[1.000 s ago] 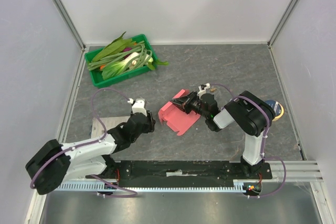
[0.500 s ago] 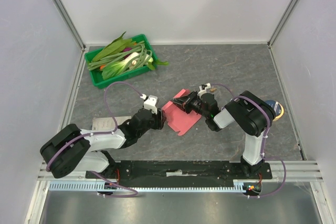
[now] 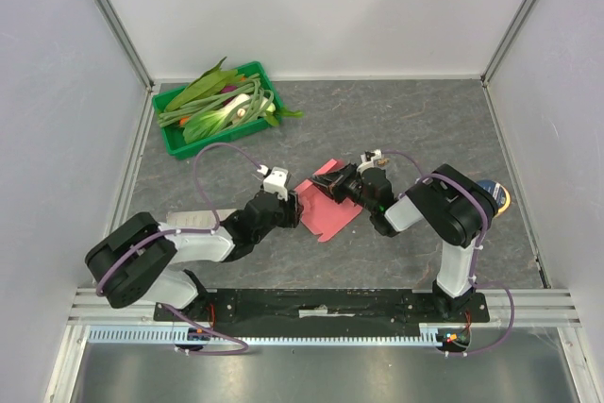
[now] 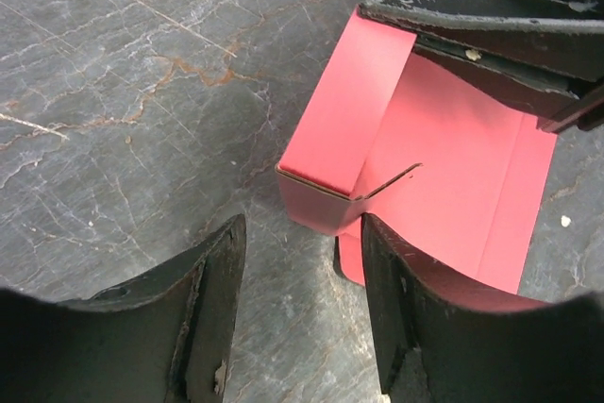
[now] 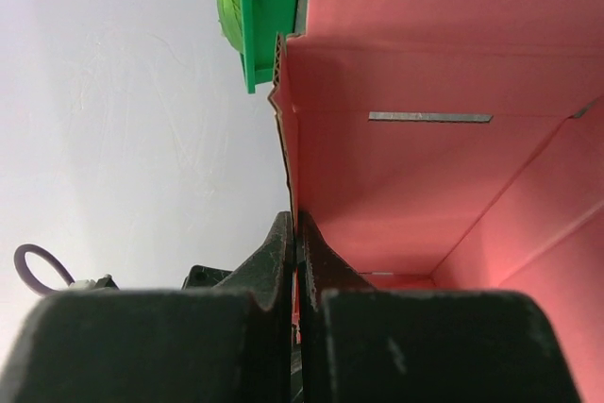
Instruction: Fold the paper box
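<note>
Right gripper [image 3: 332, 186] is pinching shut on a raised wall of the paper box [image 3: 326, 216] on the grey table [image 3: 425, 129] while the left gripper [image 3: 291, 207], jaws apart and empty, is hovering at its corner, where a crooked push could crush the fold or yank it free.

Right end effector [image 5: 295, 233] pinches paper box [image 5: 425, 195] wall edge; green tray [image 5: 269, 7] behind.
</note>
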Robot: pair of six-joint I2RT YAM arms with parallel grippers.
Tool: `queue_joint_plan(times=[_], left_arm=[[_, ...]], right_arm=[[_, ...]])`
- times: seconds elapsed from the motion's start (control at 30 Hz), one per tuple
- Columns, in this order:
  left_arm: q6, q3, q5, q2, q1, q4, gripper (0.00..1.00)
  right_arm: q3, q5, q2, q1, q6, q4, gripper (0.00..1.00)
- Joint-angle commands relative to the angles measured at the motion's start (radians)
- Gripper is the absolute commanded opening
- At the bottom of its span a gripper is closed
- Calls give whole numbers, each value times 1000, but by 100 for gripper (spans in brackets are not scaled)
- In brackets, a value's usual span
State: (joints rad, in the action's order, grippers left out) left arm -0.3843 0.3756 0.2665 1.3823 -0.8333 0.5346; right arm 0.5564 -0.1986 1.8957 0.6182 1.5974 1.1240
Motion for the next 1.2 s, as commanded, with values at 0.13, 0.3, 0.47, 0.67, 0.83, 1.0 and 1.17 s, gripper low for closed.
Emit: queue_joint_plan(times=[0.13, 0.3, 0.47, 0.67, 0.83, 1.0, 1.17], left_arm=[[-1, 101, 198, 115, -32, 105, 51], [19, 152, 295, 179, -58, 113, 42], [44, 166, 387, 239, -61, 156, 33], [70, 190, 448, 291, -59, 191, 28], [105, 204, 534, 339, -59, 248, 22], [116, 261, 666, 428, -53, 248, 2], [88, 283, 692, 451, -50, 196, 2]], right_arm=[[-50, 62, -50, 37, 6, -9, 0], [-70, 84, -64, 46, 16, 5, 0], [-73, 83, -69, 44, 19, 5, 0], [-81, 90, -78, 51, 21, 3, 0], [-98, 113, -73, 64, 42, 14, 0], [-133, 172, -52, 101, 113, 80, 0], [-151, 231, -47, 132, 134, 122, 0]])
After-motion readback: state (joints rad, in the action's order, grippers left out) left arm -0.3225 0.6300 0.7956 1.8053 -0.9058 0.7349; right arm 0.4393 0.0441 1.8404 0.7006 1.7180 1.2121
